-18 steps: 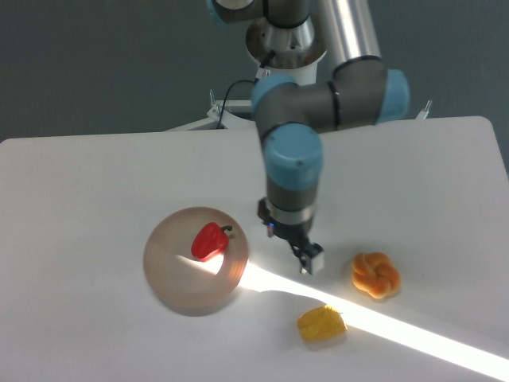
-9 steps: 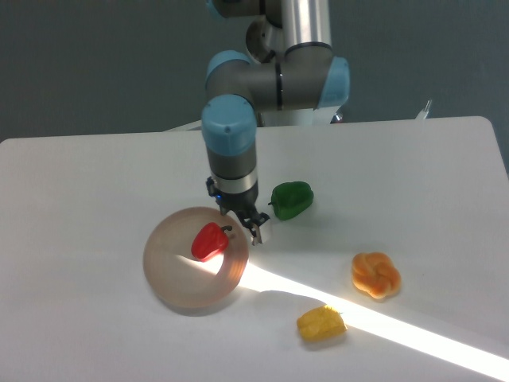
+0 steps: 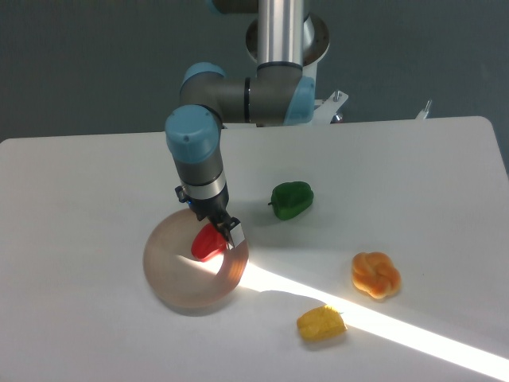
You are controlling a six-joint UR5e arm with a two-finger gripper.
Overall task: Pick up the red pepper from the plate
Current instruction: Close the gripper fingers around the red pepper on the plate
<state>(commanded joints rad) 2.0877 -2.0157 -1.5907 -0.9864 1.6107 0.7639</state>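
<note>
The red pepper (image 3: 207,243) lies on the round beige-pink plate (image 3: 179,274), toward its upper right part. My gripper (image 3: 223,231) hangs directly over the pepper's top right end, covering the stem. One pale fingertip (image 3: 235,235) shows beside the pepper. Whether the jaws stand open or shut cannot be made out from this angle.
A green pepper (image 3: 291,200) sits to the right of the plate. Farther right lies an orange knotted bun (image 3: 375,275), and a yellow piece (image 3: 321,325) lies near the front. A bright strip of light crosses the table from the plate to the lower right.
The arm has swung left from beside the bun, past the plate's right rim, and the gripper now stands over the red pepper. The green pepper came into view.
</note>
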